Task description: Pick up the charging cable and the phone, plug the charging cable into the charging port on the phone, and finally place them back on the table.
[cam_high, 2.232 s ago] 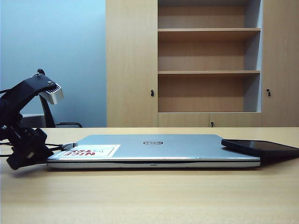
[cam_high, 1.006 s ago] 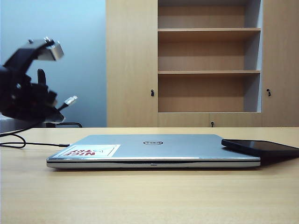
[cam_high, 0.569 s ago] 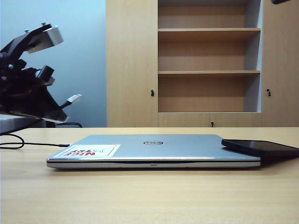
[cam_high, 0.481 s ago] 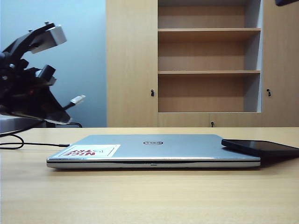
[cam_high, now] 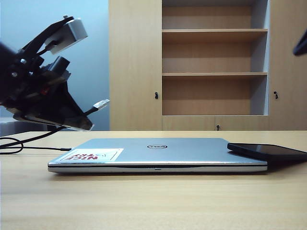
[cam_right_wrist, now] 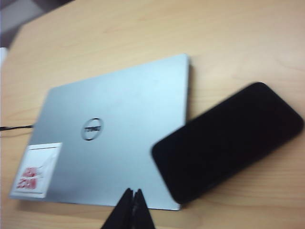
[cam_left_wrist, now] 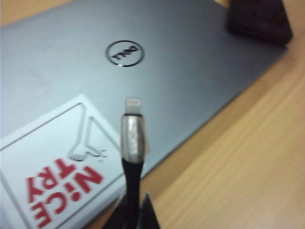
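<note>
My left gripper [cam_high: 85,119] hangs above the table's left end, shut on the black charging cable [cam_left_wrist: 132,177] just behind its silver plug [cam_high: 101,104]. The plug [cam_left_wrist: 133,133] juts out over the laptop's near corner. The cord [cam_high: 21,142] trails down to the table [cam_high: 153,201]. The black phone [cam_high: 268,151] lies flat, leaning on the laptop's right edge. My right gripper [cam_right_wrist: 132,194] is shut and empty, high above the laptop's front edge beside the phone [cam_right_wrist: 228,143]. Only a dark piece of the right arm [cam_high: 301,46] shows in the exterior view. The charging port is not discernible.
A closed silver-grey laptop [cam_high: 158,151] with a red-and-white sticker [cam_high: 88,155] lies mid-table. Behind the table stands a pale wooden shelf cabinet [cam_high: 213,62]. A dark chair back [cam_high: 53,122] shows behind the left arm.
The left gripper has lifted the plug off the table and carried it right, toward the laptop. A dark part of the right arm has come lower at the exterior view's right edge.
</note>
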